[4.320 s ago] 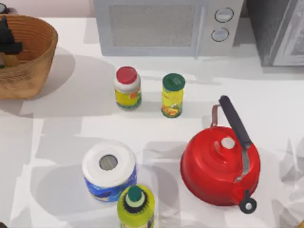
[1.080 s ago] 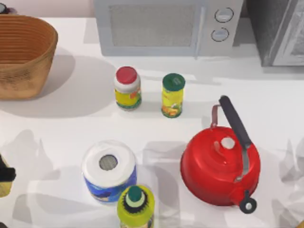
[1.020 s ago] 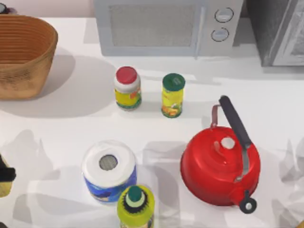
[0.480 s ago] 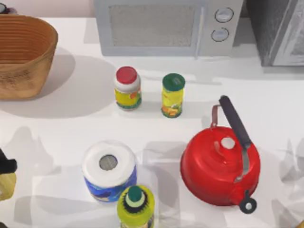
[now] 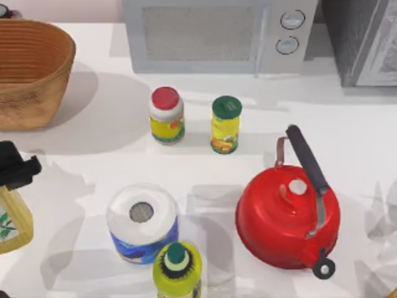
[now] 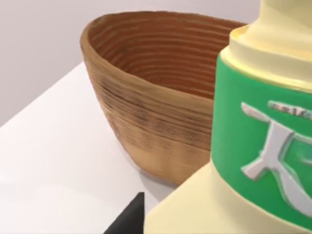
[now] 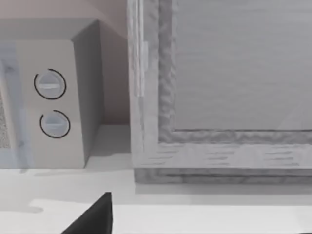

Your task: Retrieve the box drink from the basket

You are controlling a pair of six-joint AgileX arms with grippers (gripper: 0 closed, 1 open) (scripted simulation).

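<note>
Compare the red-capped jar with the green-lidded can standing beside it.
The red-capped jar is wider and squatter; the green-lidded can is slimmer. The jar has a red cap over a white shoulder and a yellow label; the can has a dark green lid and a yellow body with printing all the way down. The jar stands to the left of the can. Both are upright, apart from each other, on the white table in front of the microwave.

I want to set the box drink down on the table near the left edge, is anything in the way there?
Nothing visible blocks it. The box drink is outside the basket, under the left gripper. The nearest thing, the paper towel roll, stands well to its right.
</note>
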